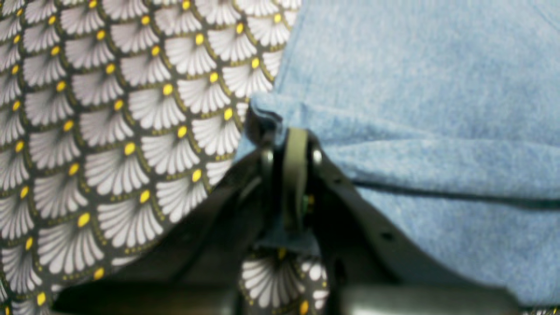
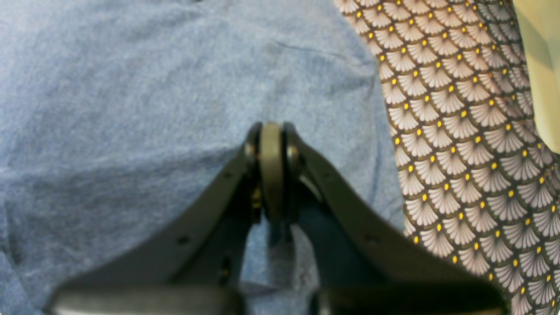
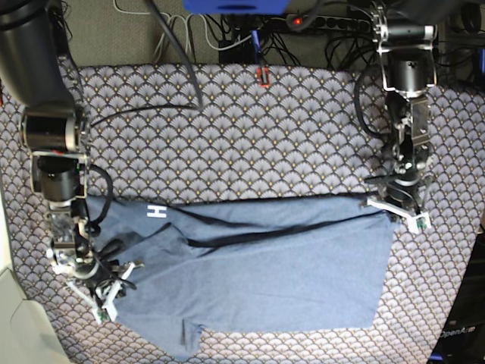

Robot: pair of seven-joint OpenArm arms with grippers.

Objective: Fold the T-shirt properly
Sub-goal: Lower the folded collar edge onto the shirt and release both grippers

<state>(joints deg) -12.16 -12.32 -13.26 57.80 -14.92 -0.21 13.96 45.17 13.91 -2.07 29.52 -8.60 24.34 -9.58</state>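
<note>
Scalloped tabletop (image 1: 109, 144) left of left tool (image 1: 291, 144); we see it clamped on T-shirt (image 1: 415, 87) hem.

Right wrist: right tool (image 2: 272, 144) closed, over soft cloth.

Base: limp, light shirt between tools; we'd grip corners.

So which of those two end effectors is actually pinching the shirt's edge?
The left end effector: the T-shirt hem bunches between its closed tips beside the scallop-patterned tablecloth. The right end effector is shut too, over plain fabric away from the edge.
</note>
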